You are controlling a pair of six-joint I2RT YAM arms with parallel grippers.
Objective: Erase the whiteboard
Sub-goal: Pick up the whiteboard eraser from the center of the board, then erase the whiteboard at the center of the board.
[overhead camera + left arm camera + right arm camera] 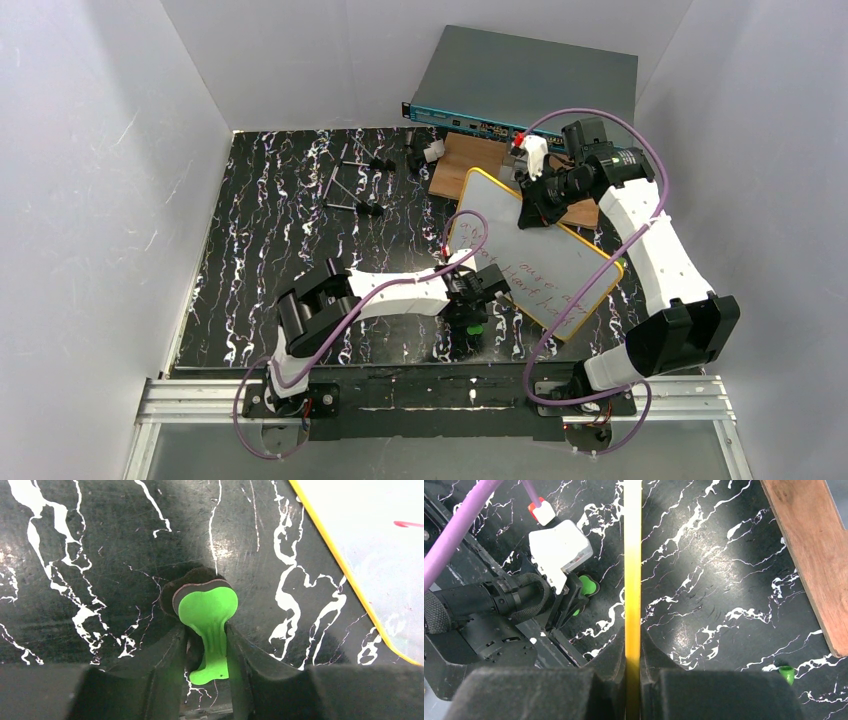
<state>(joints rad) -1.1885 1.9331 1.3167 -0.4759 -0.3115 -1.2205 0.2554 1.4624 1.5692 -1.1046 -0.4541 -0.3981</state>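
Beside the whiteboard's point(540, 265) near-left edge: eraser pinched, board held by its rim.

The left gripper point(207, 630) has its jaws drawn in against the slim handle of the green eraser point(207, 607) on the table point(290, 200). So narrow a hold could twist or slip under wiping pressure. The right gripper point(633, 647) is clamped on the whiteboard's yellow frame partway along its far edge, and the board may pivot on that thin edge. Its red writing point(530, 280) is unwiped. Black, white-veined tabletop surrounds the whiteboard, a wooden board point(462, 160) sits just past its far corner, and white walls point(100, 150) stand beyond.
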